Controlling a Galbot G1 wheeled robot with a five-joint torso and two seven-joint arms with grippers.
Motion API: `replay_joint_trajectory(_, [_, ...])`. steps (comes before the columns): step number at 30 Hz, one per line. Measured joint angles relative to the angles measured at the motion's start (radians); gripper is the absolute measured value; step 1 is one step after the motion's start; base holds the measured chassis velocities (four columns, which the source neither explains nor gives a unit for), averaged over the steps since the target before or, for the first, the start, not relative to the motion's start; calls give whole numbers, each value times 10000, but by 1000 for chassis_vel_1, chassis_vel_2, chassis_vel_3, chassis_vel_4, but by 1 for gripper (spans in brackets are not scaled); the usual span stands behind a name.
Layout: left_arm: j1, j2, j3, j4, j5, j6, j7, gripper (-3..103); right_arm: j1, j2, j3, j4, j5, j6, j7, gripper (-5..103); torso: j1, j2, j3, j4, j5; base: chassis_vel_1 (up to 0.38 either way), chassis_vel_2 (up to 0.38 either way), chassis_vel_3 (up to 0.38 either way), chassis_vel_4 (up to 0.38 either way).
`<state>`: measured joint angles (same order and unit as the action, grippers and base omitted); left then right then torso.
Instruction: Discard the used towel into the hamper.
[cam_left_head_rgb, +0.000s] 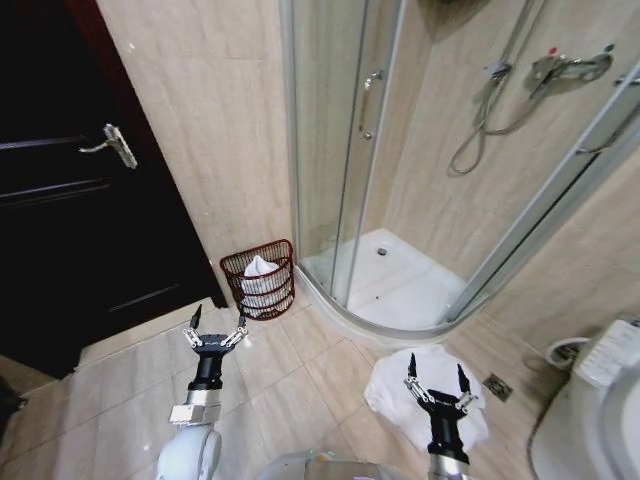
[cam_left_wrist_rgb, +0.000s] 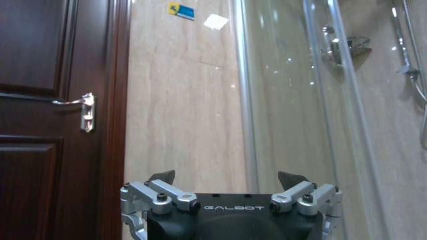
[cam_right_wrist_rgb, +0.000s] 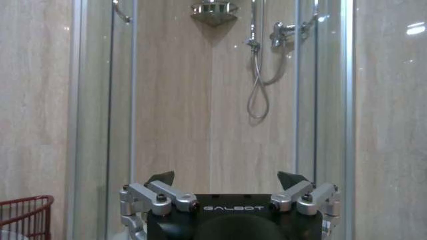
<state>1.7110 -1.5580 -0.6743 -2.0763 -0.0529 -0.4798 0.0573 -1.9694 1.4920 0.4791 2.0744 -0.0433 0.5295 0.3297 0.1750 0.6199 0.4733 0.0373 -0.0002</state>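
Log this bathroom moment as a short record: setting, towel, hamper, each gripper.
setting: beige tiled bathroom floor, glass corner shower cabin, dark wooden door
towel: crumpled white towel lying on the floor by the shower, not held
hamper: small dark red open-weave basket against the wall beside the shower, white cloth already inside
left gripper: open, empty, raised short of the hamper
right gripper: open, empty, above the towel

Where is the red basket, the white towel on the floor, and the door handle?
hamper (cam_left_head_rgb: 281, 253): head view, wire rim.
white towel (cam_left_head_rgb: 395, 385): head view, left fold.
door handle (cam_left_head_rgb: 112, 142): head view, lever.
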Motion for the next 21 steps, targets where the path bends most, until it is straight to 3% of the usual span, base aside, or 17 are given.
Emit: replay_joint_trajectory(21, [-229,191,31,183,-228,33,3,100,149,227,-46,-118,-16,-105,13,100,0,0,0,-2,1,-141,-187,140,185])
